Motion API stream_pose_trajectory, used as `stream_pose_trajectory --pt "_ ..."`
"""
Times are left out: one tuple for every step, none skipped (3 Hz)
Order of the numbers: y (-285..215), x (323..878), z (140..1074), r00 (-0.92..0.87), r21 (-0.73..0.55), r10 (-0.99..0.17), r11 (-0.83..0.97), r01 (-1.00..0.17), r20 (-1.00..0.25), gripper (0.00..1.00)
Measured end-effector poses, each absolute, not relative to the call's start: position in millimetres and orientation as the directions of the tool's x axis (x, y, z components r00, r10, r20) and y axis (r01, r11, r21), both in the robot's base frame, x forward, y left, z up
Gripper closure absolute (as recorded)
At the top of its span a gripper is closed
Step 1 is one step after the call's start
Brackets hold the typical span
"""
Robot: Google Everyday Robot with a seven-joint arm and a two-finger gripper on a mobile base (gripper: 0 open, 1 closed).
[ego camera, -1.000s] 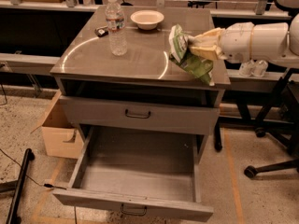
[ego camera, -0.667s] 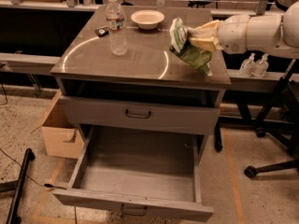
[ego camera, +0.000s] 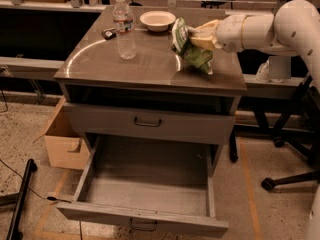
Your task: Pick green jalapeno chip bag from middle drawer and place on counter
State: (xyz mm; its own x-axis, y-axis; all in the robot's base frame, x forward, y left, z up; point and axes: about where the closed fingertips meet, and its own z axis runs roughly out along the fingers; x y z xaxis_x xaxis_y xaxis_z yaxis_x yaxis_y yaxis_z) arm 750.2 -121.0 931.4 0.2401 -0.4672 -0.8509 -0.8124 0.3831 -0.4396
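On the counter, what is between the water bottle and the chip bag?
Only bare counter, in the camera view. The white bowl stands further back. The tool is letting go of the chip bag over the counter's right side.

The gripper (ego camera: 196, 36), letting go of the green jalapeno chip bag (ego camera: 192, 54), hangs over the right part of the counter (ego camera: 150, 66). The counter's front and middle are open to a reach from the front. A water bottle (ego camera: 124, 28) stands upright at the back left, a small dark object (ego camera: 108, 33) just beside it, and a white bowl (ego camera: 157, 20) sits at the back, near the bag. Below, the middle drawer (ego camera: 145, 216) stands pulled out, open from above
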Motion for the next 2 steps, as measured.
stream_pose_trajectory --pt "-112.9 763.0 927.7 0.238 -0.44 -0.465 0.393 -0.808 -0.852 0.35" --pt "-112.6 766.2 925.4 0.229 -0.44 -0.469 0.412 -0.798 -0.853 0.13"
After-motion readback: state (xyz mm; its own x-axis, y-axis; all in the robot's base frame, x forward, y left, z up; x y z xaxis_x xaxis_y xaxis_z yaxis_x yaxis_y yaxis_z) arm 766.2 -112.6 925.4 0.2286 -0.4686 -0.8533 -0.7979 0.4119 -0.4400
